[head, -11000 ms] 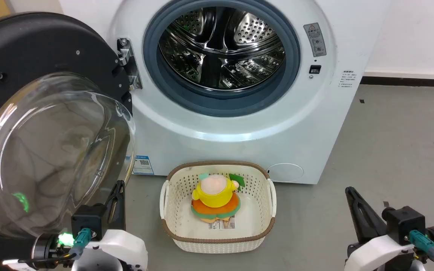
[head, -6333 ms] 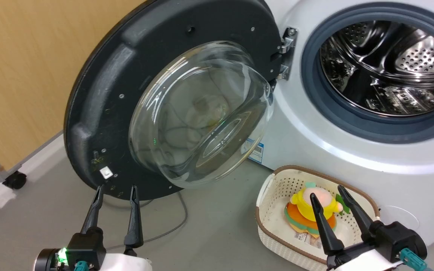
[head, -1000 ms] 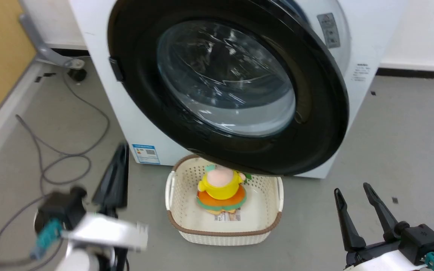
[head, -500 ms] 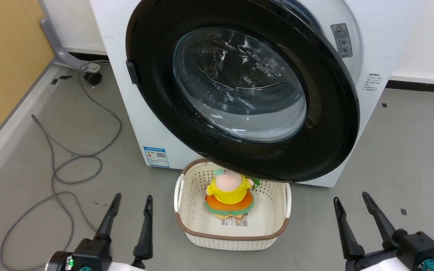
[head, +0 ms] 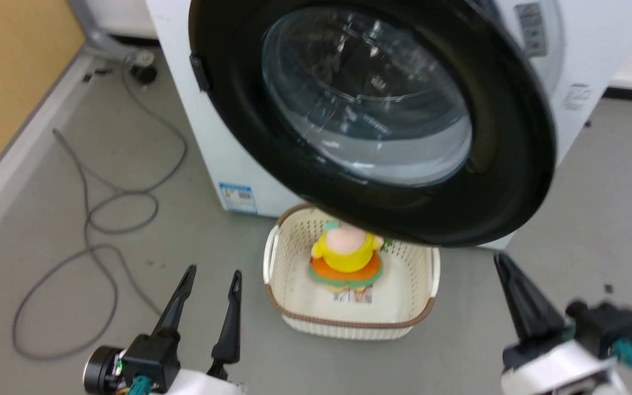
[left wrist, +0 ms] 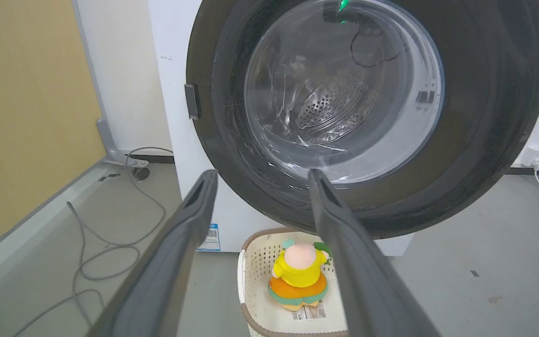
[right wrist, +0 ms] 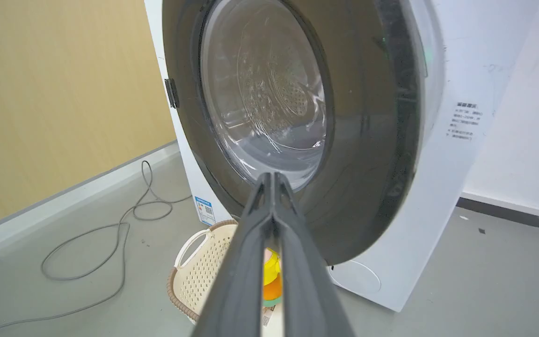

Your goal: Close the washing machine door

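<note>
Right gripper has closed; basket holds toy.

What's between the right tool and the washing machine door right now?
Nothing visible. The shut right tool points straight at the washing machine door, at its black lower front, with open air between. The basket with its toy sits on the floor under the door, off that line.
</note>
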Controlling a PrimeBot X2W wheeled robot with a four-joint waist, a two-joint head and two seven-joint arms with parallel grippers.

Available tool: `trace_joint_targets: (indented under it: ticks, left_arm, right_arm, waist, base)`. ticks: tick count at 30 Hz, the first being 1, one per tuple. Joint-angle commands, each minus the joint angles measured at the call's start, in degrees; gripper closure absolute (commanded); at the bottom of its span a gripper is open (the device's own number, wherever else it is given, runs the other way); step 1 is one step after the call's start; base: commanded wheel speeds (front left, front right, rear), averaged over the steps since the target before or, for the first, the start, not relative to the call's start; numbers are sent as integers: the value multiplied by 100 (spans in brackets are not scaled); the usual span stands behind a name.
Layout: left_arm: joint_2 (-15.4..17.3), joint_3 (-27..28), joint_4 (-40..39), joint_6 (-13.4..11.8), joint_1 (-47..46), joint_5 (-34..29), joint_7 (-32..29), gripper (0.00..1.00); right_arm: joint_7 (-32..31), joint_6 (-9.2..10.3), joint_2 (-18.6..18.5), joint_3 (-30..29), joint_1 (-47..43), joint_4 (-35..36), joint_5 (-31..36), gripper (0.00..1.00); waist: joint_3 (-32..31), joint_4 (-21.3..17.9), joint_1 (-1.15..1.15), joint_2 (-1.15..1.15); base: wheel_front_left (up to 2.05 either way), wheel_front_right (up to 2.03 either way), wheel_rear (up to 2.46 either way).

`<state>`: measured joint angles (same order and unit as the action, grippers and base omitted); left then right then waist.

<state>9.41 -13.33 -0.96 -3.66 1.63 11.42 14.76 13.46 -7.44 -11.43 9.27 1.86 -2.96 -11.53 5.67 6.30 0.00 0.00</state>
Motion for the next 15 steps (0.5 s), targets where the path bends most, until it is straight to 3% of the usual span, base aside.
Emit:
trace_joint_targets:
  ticks: [1,9,15]
  left_arm:
    - [-47,26,-14,49,-112,-46,24,0]
    - [-269,63,-35,210,-356,-191,24,0]
    - [-393,113,-23,331,-553,-256,24,0]
  right_arm:
    - [-52,-5,-137,74,230,31,-58,100]
    - [-518,-5,-1132,319,1574,-408,-616,100]
    - [-738,-5,-1655,271,2431,-1019,-1141,100]
  waist:
    - [195,133,0,0]
    - [750,427,0,0]
    - [1053,615,0,0]
  base:
    - [0,0,0]
    - [0,0,0]
    - [0,0,0]
